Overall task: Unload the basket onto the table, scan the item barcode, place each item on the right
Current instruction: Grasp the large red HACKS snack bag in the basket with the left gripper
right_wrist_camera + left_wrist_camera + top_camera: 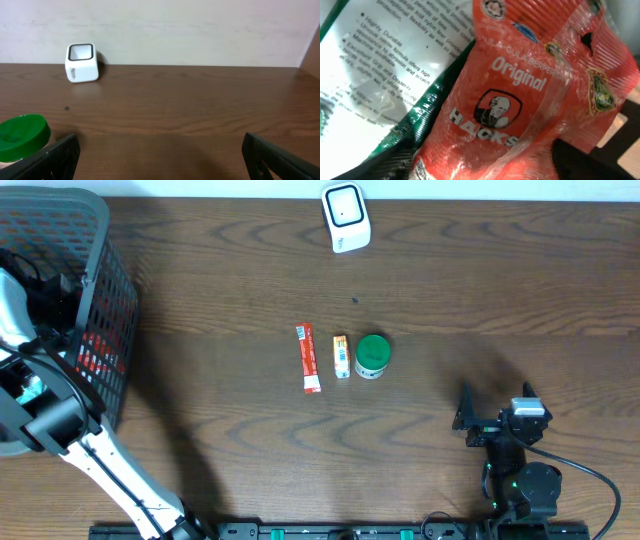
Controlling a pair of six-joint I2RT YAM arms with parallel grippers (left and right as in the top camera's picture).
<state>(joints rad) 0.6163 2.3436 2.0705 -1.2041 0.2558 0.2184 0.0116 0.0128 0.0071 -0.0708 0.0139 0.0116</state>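
Reaching into the basket (112, 300), left gripper (28, 388) sits close over a red Hacks bag (520, 100); can't tell its grip. Right gripper (162, 157) fingers spread wide, empty, above the table (200, 100).

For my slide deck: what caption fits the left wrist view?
Left wrist camera close above a red Hacks Original bag lying over a green-and-white printed packet.
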